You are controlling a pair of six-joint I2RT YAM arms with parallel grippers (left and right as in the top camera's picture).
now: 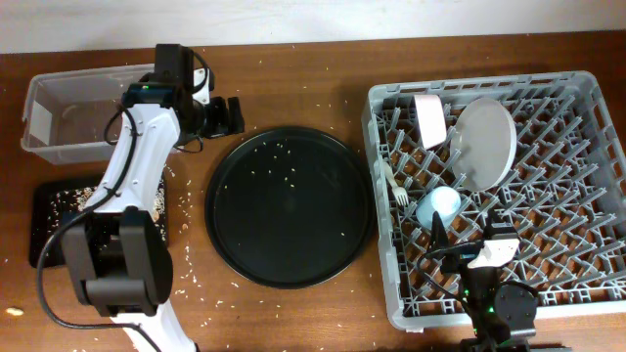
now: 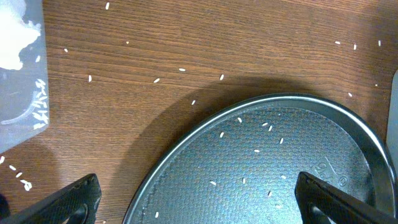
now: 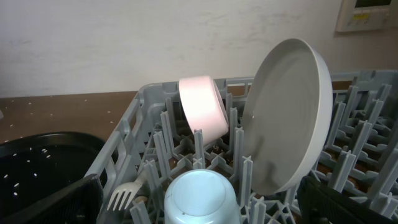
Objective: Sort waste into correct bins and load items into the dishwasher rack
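Observation:
The grey dishwasher rack (image 1: 587, 90) at the right holds a white plate (image 1: 484, 144) on edge, a small pale pink bowl (image 1: 428, 119) on its side, an upturned light blue cup (image 1: 438, 203) and a white fork (image 1: 394, 186). My right gripper (image 3: 200, 211) hovers open just in front of the cup (image 3: 199, 196), with the plate (image 3: 286, 118), bowl (image 3: 202, 106) and fork (image 3: 124, 193) ahead. My left gripper (image 2: 199, 208) is open over the edge of the round black tray (image 2: 280, 162), holding nothing. A white tissue (image 2: 12, 31) lies in the clear box (image 2: 18, 93).
The clear box (image 1: 68, 117) stands at the back left, and the shallow black tray (image 1: 49, 220), with rice in it, sits in front of it. Rice grains (image 2: 155, 79) are scattered on the wood and on the round black tray (image 1: 289, 205).

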